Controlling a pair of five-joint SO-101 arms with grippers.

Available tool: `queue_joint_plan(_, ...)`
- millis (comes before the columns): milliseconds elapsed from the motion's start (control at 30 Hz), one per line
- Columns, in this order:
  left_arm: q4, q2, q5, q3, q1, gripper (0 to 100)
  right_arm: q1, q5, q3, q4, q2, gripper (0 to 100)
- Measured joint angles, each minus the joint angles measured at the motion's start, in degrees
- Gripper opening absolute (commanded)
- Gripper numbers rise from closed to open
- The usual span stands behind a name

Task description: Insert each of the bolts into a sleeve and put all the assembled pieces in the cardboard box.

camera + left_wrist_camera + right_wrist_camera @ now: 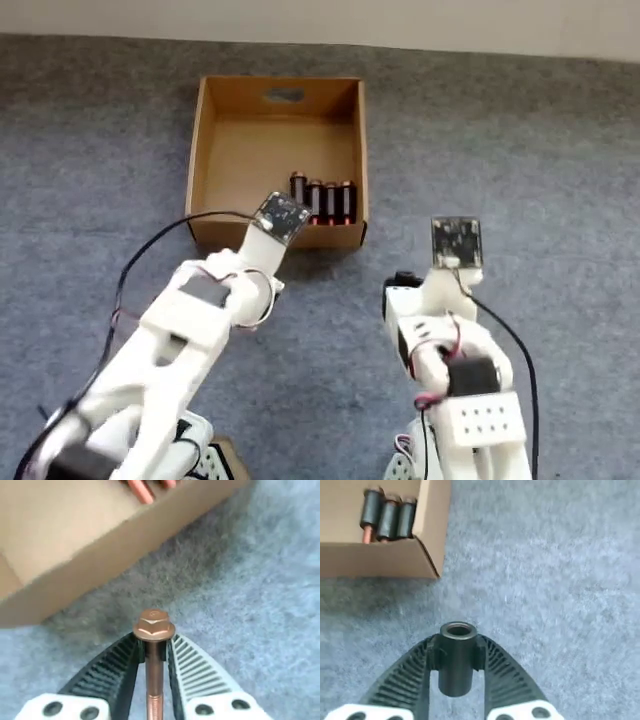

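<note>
My left gripper (154,647) is shut on a copper bolt (153,670) whose hex head points away from the wrist, just outside the near wall of the cardboard box (75,565). My right gripper (456,652) is shut on a black sleeve (455,657), its open bore facing outward, above grey carpet to the right of the box (385,560). Several assembled pieces (322,201) lie side by side in the box's (276,232) near right corner; three of these pieces (387,519) show in the right wrist view. From above, the left arm (200,320) stands at the box's front wall and the right arm (450,330) farther right.
Grey carpet (520,150) covers the table all around. The box's far half is bare cardboard. A black cable (150,250) loops off the left arm beside the box's front left corner.
</note>
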Motion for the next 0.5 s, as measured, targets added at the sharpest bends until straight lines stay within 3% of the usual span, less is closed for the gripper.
queue_joint_plan(267, -0.7, -16.0, 0.26, -2.37, 0.0, 1, -2.9, -0.44, 7.3, 0.0, -19.08, 0.6)
queue_joint_plan(500, -4.48, -19.34, 13.27, -16.79, 2.02, 1, -7.82, -0.44, 14.33, -5.36, -27.16, 0.9)
